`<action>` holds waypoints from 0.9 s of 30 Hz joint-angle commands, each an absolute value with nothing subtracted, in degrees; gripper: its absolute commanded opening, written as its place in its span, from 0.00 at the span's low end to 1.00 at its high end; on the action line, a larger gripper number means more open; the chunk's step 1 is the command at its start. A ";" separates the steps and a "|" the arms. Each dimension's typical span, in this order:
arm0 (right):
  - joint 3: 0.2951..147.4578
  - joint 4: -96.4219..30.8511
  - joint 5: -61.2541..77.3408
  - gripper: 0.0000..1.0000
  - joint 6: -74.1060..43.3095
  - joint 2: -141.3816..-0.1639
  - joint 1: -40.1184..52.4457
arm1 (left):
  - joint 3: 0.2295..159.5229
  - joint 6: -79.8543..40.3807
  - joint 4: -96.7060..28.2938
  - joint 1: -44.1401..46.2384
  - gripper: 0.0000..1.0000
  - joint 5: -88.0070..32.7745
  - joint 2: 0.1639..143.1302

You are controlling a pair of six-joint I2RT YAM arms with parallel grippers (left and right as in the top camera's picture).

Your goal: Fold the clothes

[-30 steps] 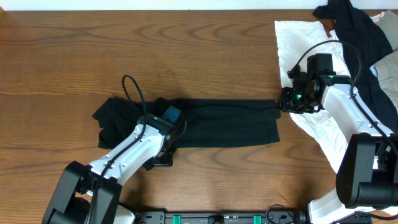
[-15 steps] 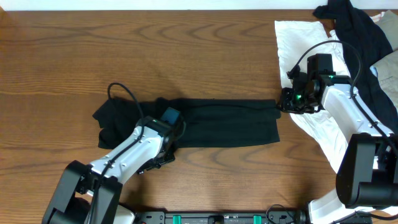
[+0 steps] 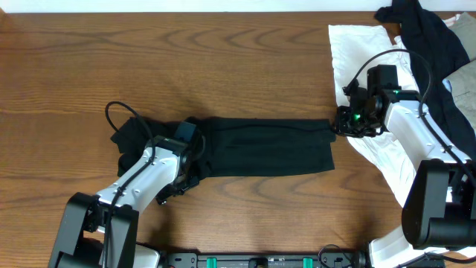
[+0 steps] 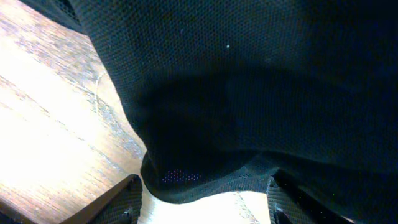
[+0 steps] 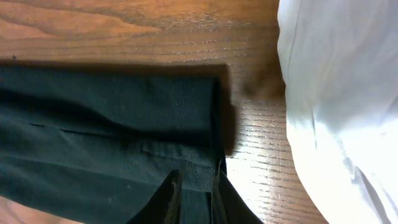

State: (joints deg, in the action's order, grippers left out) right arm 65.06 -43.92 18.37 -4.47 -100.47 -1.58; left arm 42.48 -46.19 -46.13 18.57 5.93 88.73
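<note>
Centrally, the polo shirt (image 3: 268, 149) is laid flat on the bench (image 3: 186, 59) as a long black strip folded lengthwise, with a bunched lump at its left end. Its right-hand hem is hovered over by the right tool (image 5: 194, 198), whose fingers are slightly apart and hold nothing. Over the shirt's left part the left tool (image 4: 202, 202) is set close to the cloth. Its fingers (image 4: 127, 202) are spread, one to each side of a rounded fold. Pale wood is seen between that fold and each finger, so nothing is clamped. A looped black cable (image 3: 119, 112) of the left arm is arched above the shirt's left end.

Just right of the shirt a wrinkled white cloth (image 3: 357, 52) is spread, parted from the hem by a band of bare wood. Farther right of the shirt, another black garment (image 3: 424, 33) is draped over the white cloth.

From overhead, the left tool's fingers are hidden beneath the arm, and only the left wrist view reveals their spread and the shirt's fine knit. The wood gap between shirt and white cloth is made plain in the right wrist view, whereas from overhead it is partly covered by the right tool.
</note>
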 commanded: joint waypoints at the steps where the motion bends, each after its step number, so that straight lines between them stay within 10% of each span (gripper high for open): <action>1: 65.04 -44.34 18.17 0.16 -3.53 -99.44 -1.98 | 41.47 -44.25 -45.69 18.11 0.59 4.32 88.88; 27: 65.04 -44.58 17.72 0.17 -3.51 -99.44 -1.98 | 37.76 -42.50 -45.87 17.65 0.58 9.74 78.87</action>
State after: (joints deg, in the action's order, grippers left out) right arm 65.06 -44.38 18.09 -4.45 -100.47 -1.58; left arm 40.40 -41.76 -46.89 18.33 8.03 78.74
